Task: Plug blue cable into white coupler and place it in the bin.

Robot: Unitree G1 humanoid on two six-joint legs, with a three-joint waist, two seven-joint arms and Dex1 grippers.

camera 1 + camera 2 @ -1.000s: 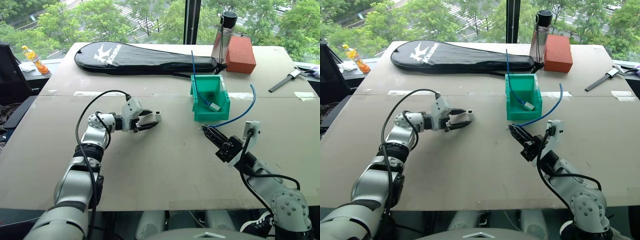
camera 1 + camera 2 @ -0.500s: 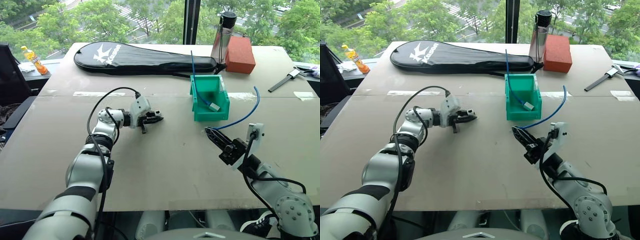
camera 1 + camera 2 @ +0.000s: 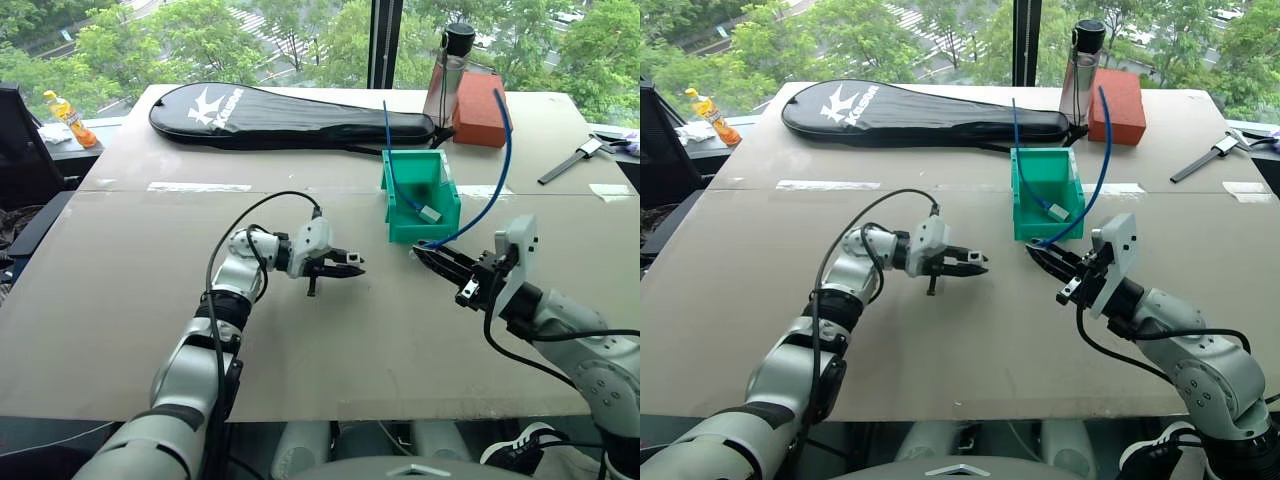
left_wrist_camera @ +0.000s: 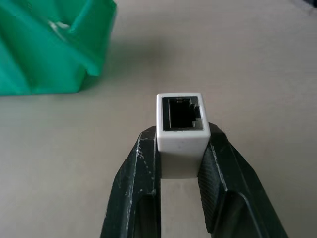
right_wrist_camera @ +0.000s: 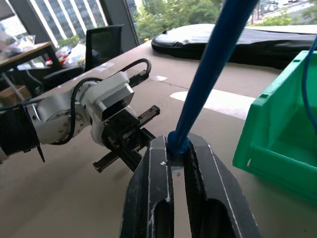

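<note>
Left gripper: jaws pinching the white coupler, socket facing outward, above the desk.
Right gripper: jaws pressed on the blue cable end, cord arching upward.
Bin: between both grippers, farther back.

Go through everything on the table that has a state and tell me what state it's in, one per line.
left gripper: shut on the white coupler, socket facing out
right gripper: shut on the blue cable, near its plug end
blue cable: not yet plugged in, free end arching up
bin: upright, holding another blue cord with a whitish block
racket case: closed, lying flat
bottle: upright, capped
</note>
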